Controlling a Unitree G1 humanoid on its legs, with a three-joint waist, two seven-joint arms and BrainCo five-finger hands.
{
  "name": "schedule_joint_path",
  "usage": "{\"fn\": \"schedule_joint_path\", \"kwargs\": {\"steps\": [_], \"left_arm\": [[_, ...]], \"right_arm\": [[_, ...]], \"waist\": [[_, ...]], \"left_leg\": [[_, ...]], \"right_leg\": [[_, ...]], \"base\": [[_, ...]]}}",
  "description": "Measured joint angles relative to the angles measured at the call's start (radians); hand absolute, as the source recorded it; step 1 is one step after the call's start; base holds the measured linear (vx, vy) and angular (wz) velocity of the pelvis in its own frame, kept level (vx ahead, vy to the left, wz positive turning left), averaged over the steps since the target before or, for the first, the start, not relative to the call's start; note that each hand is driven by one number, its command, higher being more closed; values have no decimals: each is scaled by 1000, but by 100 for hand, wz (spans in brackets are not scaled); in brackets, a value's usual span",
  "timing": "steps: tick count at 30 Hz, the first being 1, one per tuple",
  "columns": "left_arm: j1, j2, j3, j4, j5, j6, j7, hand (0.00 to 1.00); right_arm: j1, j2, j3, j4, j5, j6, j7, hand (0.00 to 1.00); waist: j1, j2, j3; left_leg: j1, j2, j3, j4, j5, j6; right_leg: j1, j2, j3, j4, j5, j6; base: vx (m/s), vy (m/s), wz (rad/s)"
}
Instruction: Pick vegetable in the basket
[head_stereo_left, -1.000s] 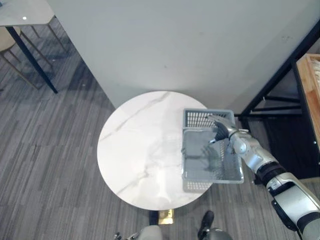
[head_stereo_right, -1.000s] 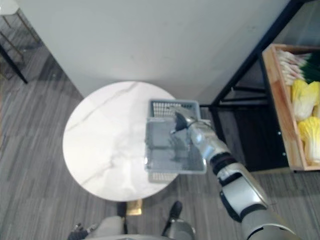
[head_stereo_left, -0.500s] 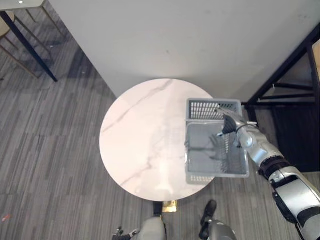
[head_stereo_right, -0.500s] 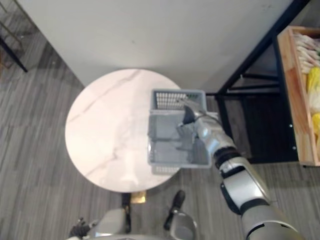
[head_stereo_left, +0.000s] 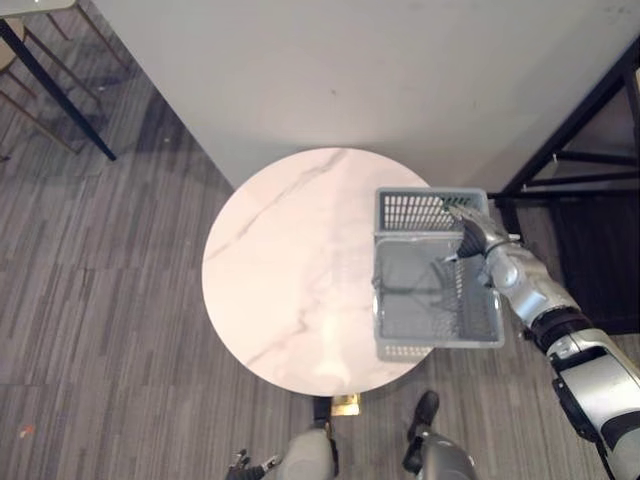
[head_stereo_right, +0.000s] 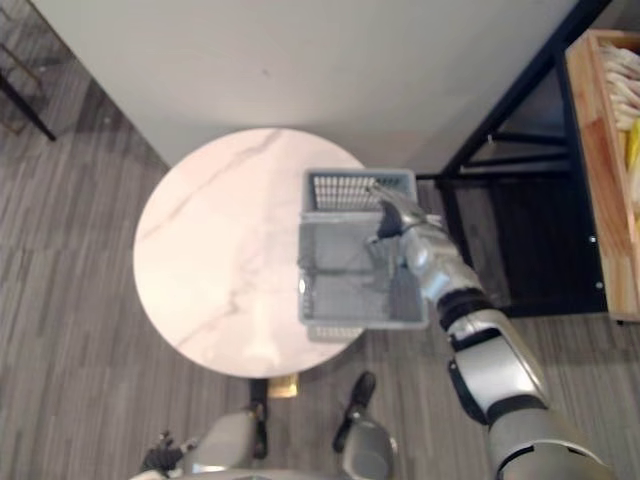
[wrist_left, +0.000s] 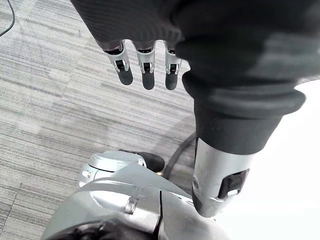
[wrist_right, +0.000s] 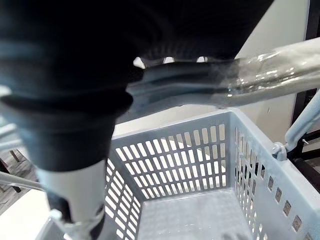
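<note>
A grey plastic basket (head_stereo_left: 420, 212) with slotted walls hangs over the right edge of the round white marble table (head_stereo_left: 290, 270). Nothing lies inside it. My right hand (head_stereo_left: 482, 240) is over the basket's far right corner, fingers curled round a long wrapped vegetable. The right wrist view looks down into the basket's slotted wall (wrist_right: 175, 160) and bare bottom. I cannot tell whether the basket rests on the table. My left hand (wrist_left: 145, 70) hangs beside the table over the floor, fingers straight and holding nothing. Pale and yellow vegetables (head_stereo_right: 625, 75) lie in a wooden crate at the far right.
The wooden crate (head_stereo_right: 600, 200) sits on a black metal rack (head_stereo_left: 570, 130) to the right of the table. A white wall (head_stereo_left: 350, 70) stands right behind the table. Dark furniture legs (head_stereo_left: 50, 90) stand at the far left on grey striped carpet.
The whole picture has shifted, so the camera moved. My right hand still holds the long vegetable over the basket at the table's right edge, about where it was.
</note>
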Motion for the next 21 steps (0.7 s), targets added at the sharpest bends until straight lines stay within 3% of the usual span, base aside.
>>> {"fn": "schedule_joint_path", "kwargs": {"steps": [9,21], "left_arm": [[0,0,0,0,1,1,0,0],[-1,8,-24,2,4,2,0,0]], "right_arm": [[24,-2,7,-31,0,-1,1,100],[78,-28,105,-71,-2,-15,46,100]], "waist": [[0,0,0],[1,-1,-11]], "left_leg": [[9,0,7,-1,0,0],[28,0,2,0,0,0]], "right_leg": [[0,1,15,2,5,1],[20,1,18,3,5,1]], "base": [[-4,-1,-3],[0,0,0]]}}
